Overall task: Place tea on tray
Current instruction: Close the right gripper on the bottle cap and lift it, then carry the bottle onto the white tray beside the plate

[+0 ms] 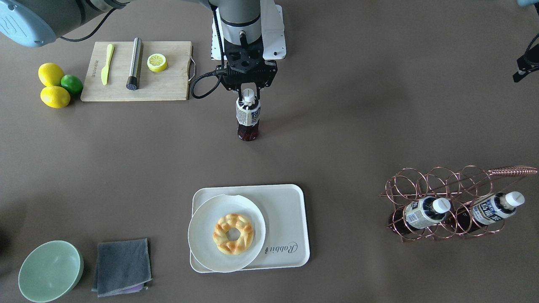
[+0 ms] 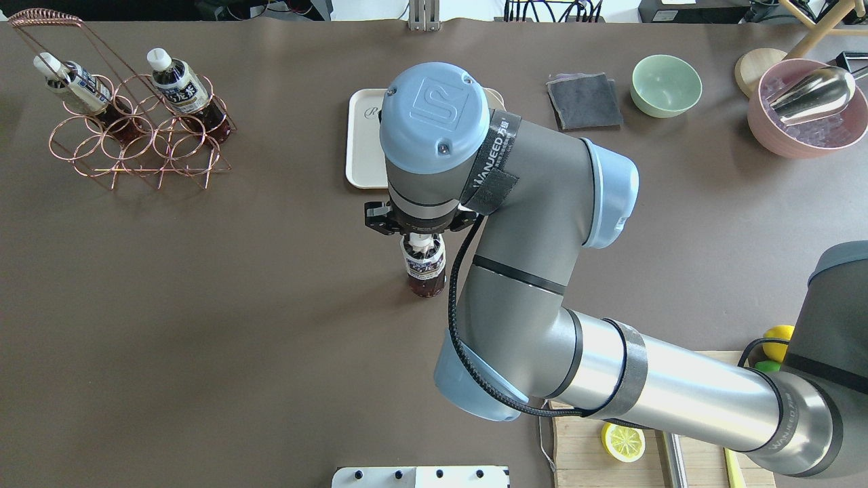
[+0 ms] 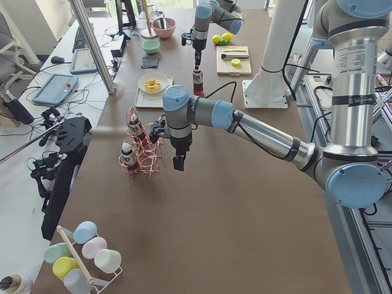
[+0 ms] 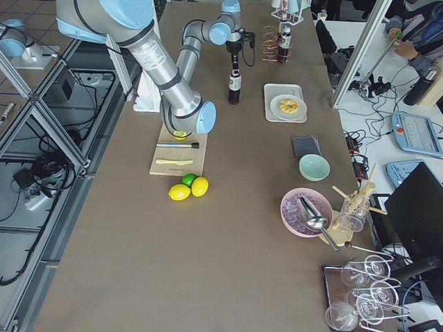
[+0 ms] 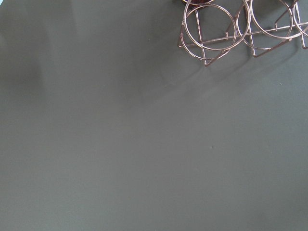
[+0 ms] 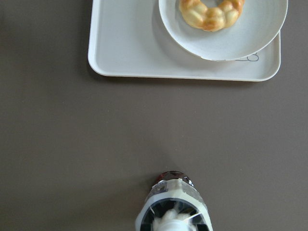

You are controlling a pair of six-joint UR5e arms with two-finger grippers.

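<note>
A: From across the table, what is the right gripper (image 1: 248, 93) doing?

B: Its two fingers are closing on the white cap of the tea (image 1: 247, 118). The bottle stands upright under it, out on the brown table (image 1: 337, 139). It's well apart from the tray (image 1: 288, 206), on the robot's side of it. Its base touches the table.

A: And the tray itself?

B: A round plate (image 1: 202, 235) with a ring-shaped pastry (image 1: 233, 233) takes up one half and laps over the rim. The half with the grey script is bare.

A: From over the robot's shoulders?

B: The right arm (image 2: 542, 224) covers much of the tray. The tea shows just under the wrist, nearer the robot than the tray. Two like bottles (image 2: 178, 81) lean in a copper wire rack (image 2: 139, 129) at the far left.

A: From the left end of the table?

B: The left gripper (image 3: 179, 165) hangs pointing down just beside that rack. I can't tell from there whether it's wide or narrow.

A: And the right end?

B: The tea stands on the table under the right gripper, with the tray off to its side and a gap of table between them.

A: The left wrist camera?

B: Brown table, and the rack's copper rings in the top right corner.

A: The right wrist camera?

B: It looks down on the tea's cap and label, blurred at the bottom edge. The tray and plate lie at the top, with bare table between.
</note>
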